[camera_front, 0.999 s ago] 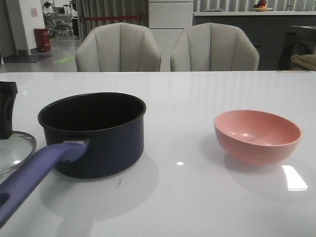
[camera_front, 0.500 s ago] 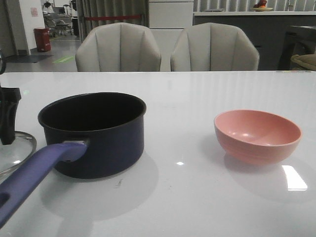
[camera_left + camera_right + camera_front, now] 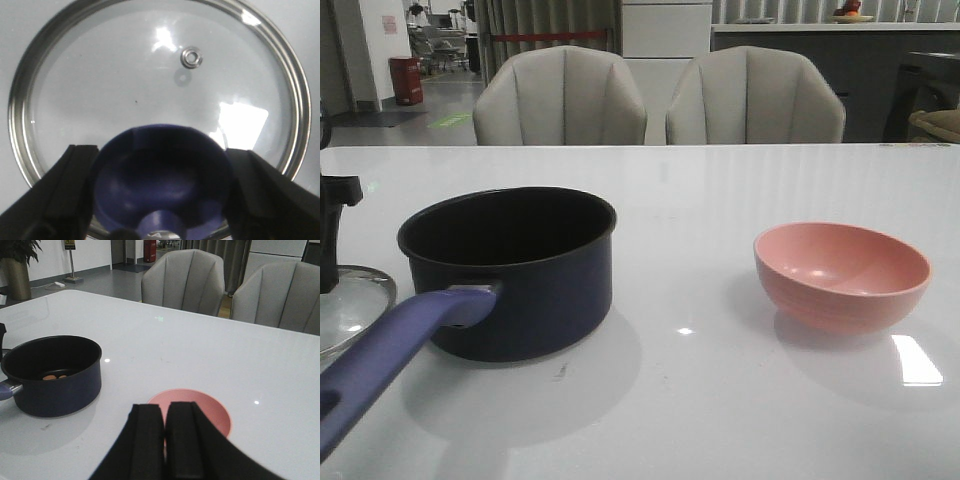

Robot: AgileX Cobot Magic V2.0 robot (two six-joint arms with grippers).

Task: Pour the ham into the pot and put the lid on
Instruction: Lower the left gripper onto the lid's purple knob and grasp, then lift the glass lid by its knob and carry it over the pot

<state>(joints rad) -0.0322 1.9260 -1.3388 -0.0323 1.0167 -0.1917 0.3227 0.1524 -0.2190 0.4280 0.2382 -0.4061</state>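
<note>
While ham sits in the pot, left tool straddles lid knob

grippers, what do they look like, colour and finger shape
Both are matte black. The right gripper has two thick, flat, rounded-tip fingers. The left gripper shows broad black wedge-shaped fingers; in the front view it is a dark blocky shape. No cables or markings are visible.

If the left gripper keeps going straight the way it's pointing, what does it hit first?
Most likely the blue knob of the glass lid. The left gripper points down at the lid, its open jaws on either side of the knob. Whether they already touch it is unclear.
</note>
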